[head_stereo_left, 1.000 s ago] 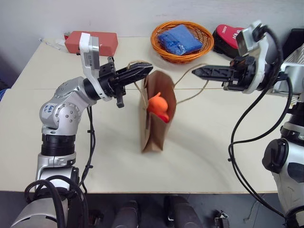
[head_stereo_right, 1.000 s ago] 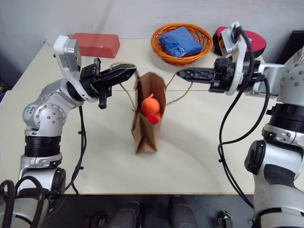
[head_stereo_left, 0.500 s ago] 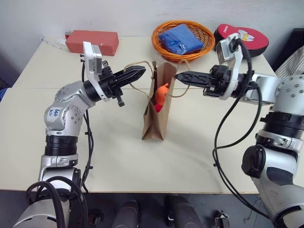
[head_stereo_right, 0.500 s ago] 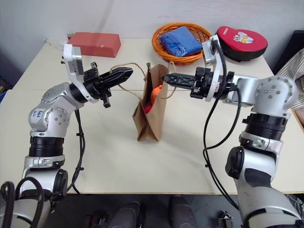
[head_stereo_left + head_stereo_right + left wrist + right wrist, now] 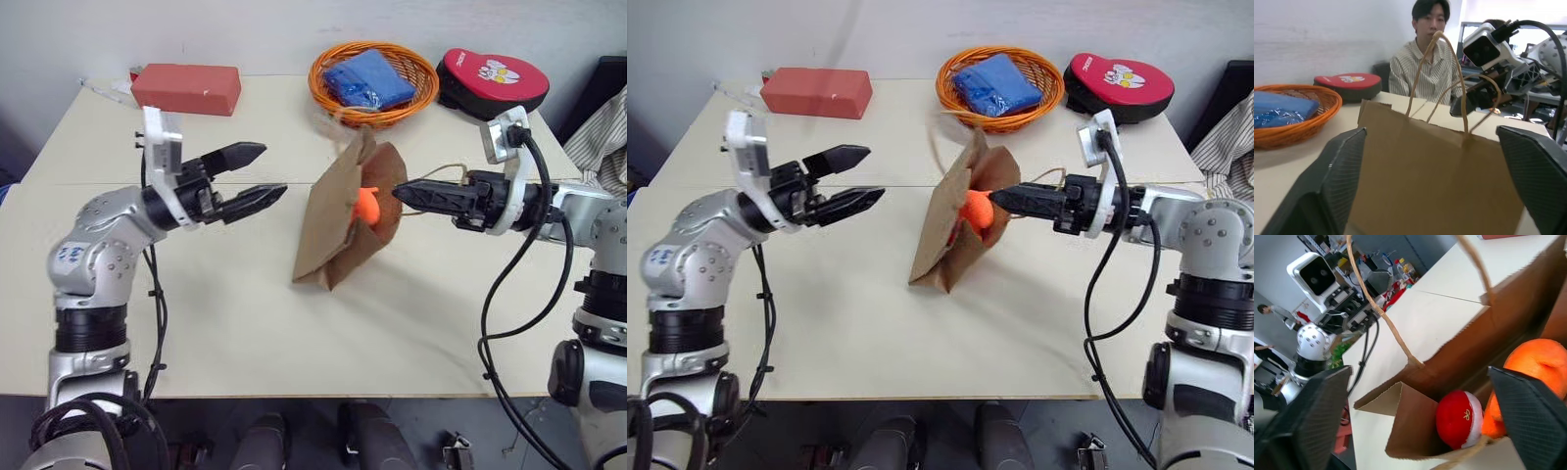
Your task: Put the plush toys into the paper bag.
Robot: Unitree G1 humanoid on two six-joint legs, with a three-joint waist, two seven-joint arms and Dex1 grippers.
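Listing near to far: table (image 5: 245, 333); my left fingers (image 5: 257, 174) spread open, empty; paper bag (image 5: 328, 235) tilting between my hands, orange plush toy (image 5: 1540, 364) and red plush toy (image 5: 1458, 418) inside; right fingers (image 5: 1317, 416) parted, holding nothing. Task not yet complete.

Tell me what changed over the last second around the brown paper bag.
Both grippers, left and right, released the string handles and opened. The brown paper bag now tips toward the right gripper; the orange plush toy and red plush toy stay inside.
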